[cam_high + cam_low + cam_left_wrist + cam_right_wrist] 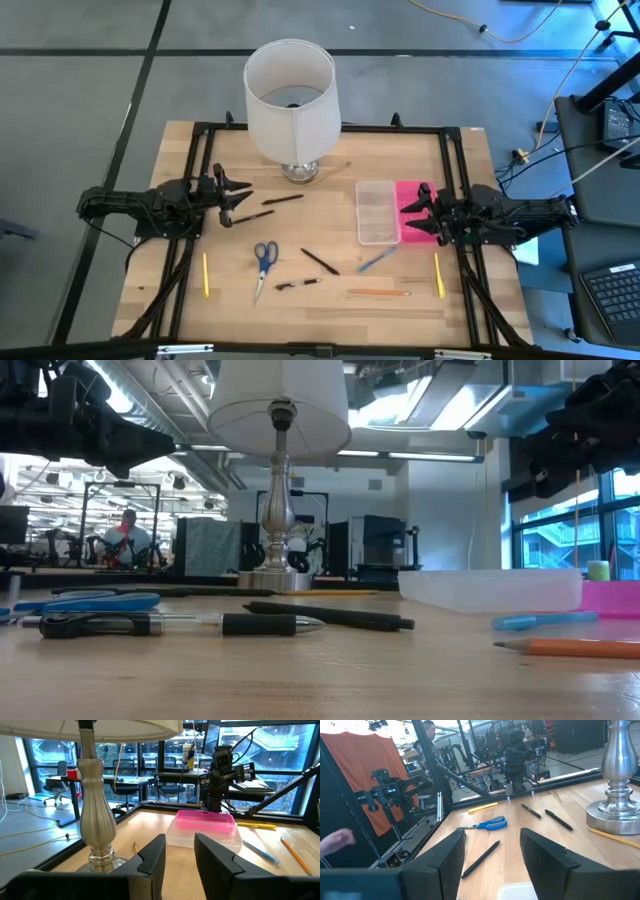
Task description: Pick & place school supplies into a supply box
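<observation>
Low view puts us at the level of the pale wooden table [300, 680]: nearest lie an orange pencil [575, 647] and a black pen [180, 624], then a blue pen [540, 621] and scissors [85, 601]. Behind them we see the clear box [490, 589] with its pink lid [612, 599] at right, and the lamp [280, 480] at the table's far middle. From above, more pens and yellow pencils [438, 275] lie scattered loose near the front; nothing is in the box. Our left gripper [235, 196] hovers at the left edge, fingers apart and empty; the right gripper [415, 212] hangs over the pink lid, fingers likewise apart. Beyond is an office with desks, windows and a seated person [127, 535]. We can read no writing.
</observation>
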You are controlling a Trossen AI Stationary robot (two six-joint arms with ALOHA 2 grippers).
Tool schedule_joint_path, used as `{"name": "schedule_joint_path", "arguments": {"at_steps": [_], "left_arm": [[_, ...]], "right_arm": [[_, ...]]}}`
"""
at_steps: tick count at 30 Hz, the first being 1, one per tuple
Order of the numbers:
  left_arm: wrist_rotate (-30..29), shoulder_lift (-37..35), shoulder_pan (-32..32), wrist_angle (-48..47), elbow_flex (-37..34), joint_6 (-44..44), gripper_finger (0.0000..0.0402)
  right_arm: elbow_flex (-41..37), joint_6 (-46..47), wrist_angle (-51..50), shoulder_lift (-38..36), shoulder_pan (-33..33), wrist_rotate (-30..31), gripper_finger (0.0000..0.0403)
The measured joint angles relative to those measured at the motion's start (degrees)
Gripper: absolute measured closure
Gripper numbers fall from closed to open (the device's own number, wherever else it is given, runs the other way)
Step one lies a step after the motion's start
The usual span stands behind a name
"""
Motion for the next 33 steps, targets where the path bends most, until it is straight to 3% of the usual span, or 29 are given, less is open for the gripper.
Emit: {"name": "schedule_joint_path", "arguments": {"at_steps": [13,17,21,24,29,33], "left_arm": [[0.0,0.0,0.0,0.0,0.0,0.1,0.0304],[-0.8,0.0,0.0,0.0,0.0,6.9,0.0304],[-0.8,0.0,0.0,0.0,0.0,15.4,0.0304],[-0.8,0.0,0.0,0.0,0.0,17.5,0.0304],[-0.7,0.0,0.0,0.0,0.0,15.7,0.0304],[-0.7,0.0,0.0,0.0,0.0,15.6,0.0304]], "right_arm": [[0.0,7.9,-0.4,0.0,0.0,3.4,0.0208],[0.0,9.9,-0.5,0.0,0.0,3.1,0.0208],[0.0,18.5,0.3,0.0,0.0,3.0,0.0208],[0.3,20.1,-0.9,0.0,0.1,2.0,0.0208],[6.9,21.0,-10.6,2.9,0.1,4.0,0.0209],[16.4,19.3,-15.9,9.9,0.1,4.4,0.0214]]}}
